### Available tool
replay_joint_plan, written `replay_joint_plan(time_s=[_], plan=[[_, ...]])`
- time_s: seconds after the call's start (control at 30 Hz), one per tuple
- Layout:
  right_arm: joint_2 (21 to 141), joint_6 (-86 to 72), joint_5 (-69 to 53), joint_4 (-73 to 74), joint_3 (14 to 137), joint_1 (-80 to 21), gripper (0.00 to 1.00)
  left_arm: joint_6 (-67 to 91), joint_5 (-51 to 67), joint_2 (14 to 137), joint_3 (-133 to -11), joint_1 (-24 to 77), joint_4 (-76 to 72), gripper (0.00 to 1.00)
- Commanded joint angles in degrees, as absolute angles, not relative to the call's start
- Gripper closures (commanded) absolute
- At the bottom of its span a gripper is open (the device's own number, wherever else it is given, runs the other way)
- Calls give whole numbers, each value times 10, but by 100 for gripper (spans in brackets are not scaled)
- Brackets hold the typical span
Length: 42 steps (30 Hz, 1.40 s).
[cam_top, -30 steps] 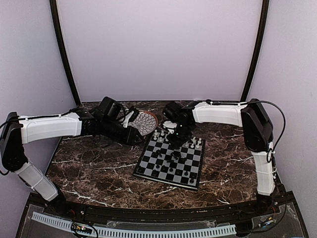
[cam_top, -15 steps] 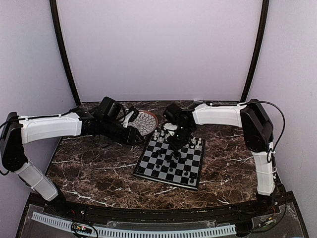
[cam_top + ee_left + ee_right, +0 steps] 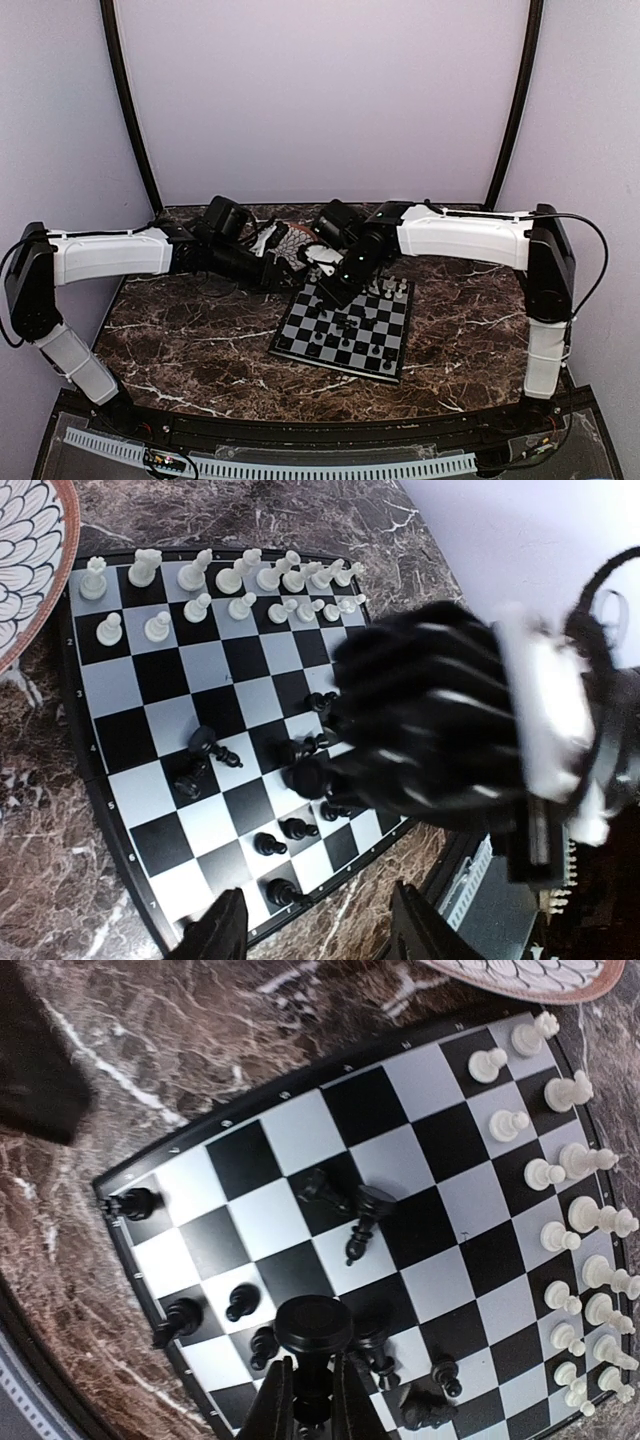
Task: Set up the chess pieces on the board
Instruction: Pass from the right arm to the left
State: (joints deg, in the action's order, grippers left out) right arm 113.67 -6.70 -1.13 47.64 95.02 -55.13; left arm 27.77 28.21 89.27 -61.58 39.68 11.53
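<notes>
The board [image 3: 405, 1155] was black and silvery-grey checks with a thin black border. The white pieces [image 3: 560, 1235] were a pale creamy white, the black pieces [image 3: 240, 1305] a glossy black. The plate [image 3: 25, 560] had a white scale-like pattern outlined in dark lines, plus a reddish-brown rim. The bench [image 3: 200, 340] was dark brown marble with white veins all over. The left arm [image 3: 105, 255] and right arm [image 3: 460, 235] were white shells with black joints. The right pincer [image 3: 310, 1390] was black, same as the black piece [image 3: 312, 1325] in it. The walls [image 3: 320, 100] were pale lilac.
</notes>
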Motion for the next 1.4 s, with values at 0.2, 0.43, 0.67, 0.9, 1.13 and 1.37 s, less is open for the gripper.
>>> replay_joint_plan(time_s=[0.2,0.43,0.67,0.9,1.13,1.37], plan=[[1071,-73,-61,419,925,-557,97,354,432,929,-616,374,18,49],[1064,-66,-79,407,922,-562,96,374,471,945,-610,374,2,50],[1052,-63,-82,397,918,-564,96,384,477,954,-604,374,-15,56],[1052,-55,-97,392,919,-565,95,393,486,961,-599,374,-27,65],[1050,-49,-107,387,915,-566,95,396,493,965,-601,374,-34,63],[1046,-48,-102,384,910,-566,95,431,520,961,-579,361,-97,67]])
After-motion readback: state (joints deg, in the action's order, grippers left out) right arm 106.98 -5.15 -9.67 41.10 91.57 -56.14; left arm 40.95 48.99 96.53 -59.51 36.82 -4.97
